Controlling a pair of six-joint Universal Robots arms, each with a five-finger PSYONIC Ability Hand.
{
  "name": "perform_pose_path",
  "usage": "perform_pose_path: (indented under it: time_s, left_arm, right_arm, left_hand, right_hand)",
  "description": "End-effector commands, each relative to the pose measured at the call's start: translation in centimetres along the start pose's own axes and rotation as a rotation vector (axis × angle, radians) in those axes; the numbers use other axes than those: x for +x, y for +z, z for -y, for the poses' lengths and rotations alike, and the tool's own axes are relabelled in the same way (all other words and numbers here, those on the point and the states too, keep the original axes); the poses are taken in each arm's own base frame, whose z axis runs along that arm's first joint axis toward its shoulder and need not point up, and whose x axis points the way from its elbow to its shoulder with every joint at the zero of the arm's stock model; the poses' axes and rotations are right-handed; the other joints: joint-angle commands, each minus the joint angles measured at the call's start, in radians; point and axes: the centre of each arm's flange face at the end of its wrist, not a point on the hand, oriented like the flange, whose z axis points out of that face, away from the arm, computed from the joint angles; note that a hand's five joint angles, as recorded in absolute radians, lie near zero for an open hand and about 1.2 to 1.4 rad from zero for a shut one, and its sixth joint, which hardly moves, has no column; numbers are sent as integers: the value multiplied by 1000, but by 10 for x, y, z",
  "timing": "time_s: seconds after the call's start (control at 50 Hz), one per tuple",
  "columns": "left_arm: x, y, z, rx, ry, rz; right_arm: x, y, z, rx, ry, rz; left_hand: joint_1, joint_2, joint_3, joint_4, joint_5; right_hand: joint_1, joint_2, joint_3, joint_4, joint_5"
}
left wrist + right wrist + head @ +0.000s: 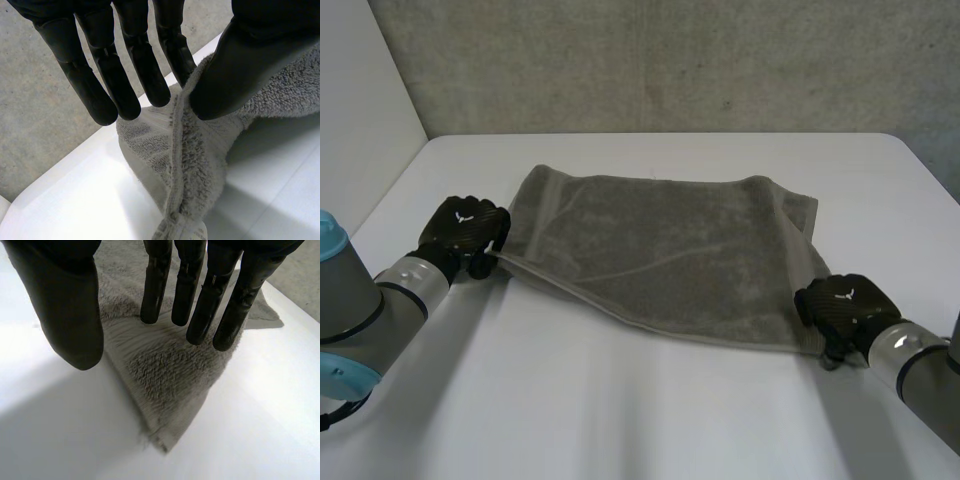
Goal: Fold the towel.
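My left hand [235,65] pinches the towel [660,250] at its near left corner. As far as I can make out, the hem is caught between thumb and straight fingers and lifted a little off the bench [620,420]. My right hand [200,300] is spread open, fingertips on the near right corner, which lies flat, nothing gripped. Beyond them the towel lies spread across the bench's middle. I judge the fold barely begun: one corner taken, the near edge not yet carried over.
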Motion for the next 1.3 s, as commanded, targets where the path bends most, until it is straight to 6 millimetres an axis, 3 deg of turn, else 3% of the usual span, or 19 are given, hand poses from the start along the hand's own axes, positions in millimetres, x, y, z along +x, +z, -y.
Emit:
perform_pose_path:
  time_s: [0.02, 0.48, 0.52, 0.54, 0.56, 0.64, 0.66, 0.7, 0.78, 0.86, 0.96, 0.98, 1.0, 1.02, 1.06, 1.3]
  left_arm:
    - [1, 0, 0, 2, 0, -3]
    - [3, 0, 0, 2, 0, -6]
    - [3, 0, 0, 0, -1, -7]
    - [3, 0, 0, 0, -1, -7]
    - [3, 0, 0, 1, 1, -8]
    - [5, -2, -2, -5, 1, -16]
    - [5, -3, -2, -7, 2, -21]
    - [9, -7, 2, 10, 5, -51]
    - [10, -18, 13, 33, 19, -78]
    - [4, -35, 34, 83, 38, -55]
    - [-10, -47, 41, 96, 49, -3]
    - [-12, -48, 39, 91, 47, 5]
    - [-12, -48, 39, 91, 47, 5]
    - [-11, -48, 39, 89, 45, 3]
    - [-10, -49, 38, 87, 42, 0]
    - [-1, -34, 20, 34, 7, -36]
  right_arm:
    - [14, -3, -10, 53, -22, -34]
    - [13, 16, -23, 90, -73, -39]
    - [14, 19, -23, 97, -97, -45]
    - [14, 19, -23, 97, -97, -45]
    - [15, 19, -22, 99, -103, -50]
    - [25, 20, -18, 115, -95, -90]
    - [30, 18, -14, 131, -99, -114]
    - [46, -5, 17, 244, -137, -215]
    - [56, -25, 39, 329, -140, -266]
    - [53, -38, 45, 296, -95, -218]
    - [45, -42, 40, 225, -80, -136]
    - [39, -39, 34, 197, -88, -102]
    - [39, -39, 34, 197, -88, -102]
    - [35, -36, 28, 180, -108, -75]
    - [29, -33, 22, 165, -131, -45]
    - [7, 0, -24, 80, -109, 84]
  left_hand:
    - [41, 38, 19, 38, 31]
    - [41, 38, 19, 38, 31]
    - [41, 38, 19, 38, 31]
    - [41, 38, 19, 38, 31]
    - [41, 38, 19, 38, 31]
    - [41, 38, 19, 38, 31]
    - [41, 38, 19, 38, 31]
    - [41, 38, 19, 38, 31]
    - [41, 38, 19, 38, 31]
    - [41, 38, 19, 38, 31]
    - [41, 38, 19, 38, 31]
    - [41, 38, 19, 38, 31]
    - [41, 38, 19, 38, 31]
    - [41, 38, 19, 38, 31]
    - [41, 38, 19, 38, 31]
    - [41, 38, 19, 38, 31]
  right_hand:
    - [-37, -53, -42, -31, -4]
    - [16, 0, 11, 22, 49]
    - [311, 294, 306, 316, 344]
    - [313, 296, 308, 318, 346]
    - [661, 645, 657, 667, 695]
    - [734, 718, 730, 740, 768]
    - [734, 718, 730, 740, 768]
    - [734, 718, 730, 740, 768]
    - [734, 718, 730, 740, 768]
    - [734, 718, 730, 740, 768]
    - [734, 718, 730, 740, 768]
    - [538, 522, 533, 544, 571]
    - [536, 520, 531, 542, 569]
    - [68, 52, 63, 74, 101]
    - [-76, -93, -81, -71, -43]
    - [-95, -112, -100, -90, -62]
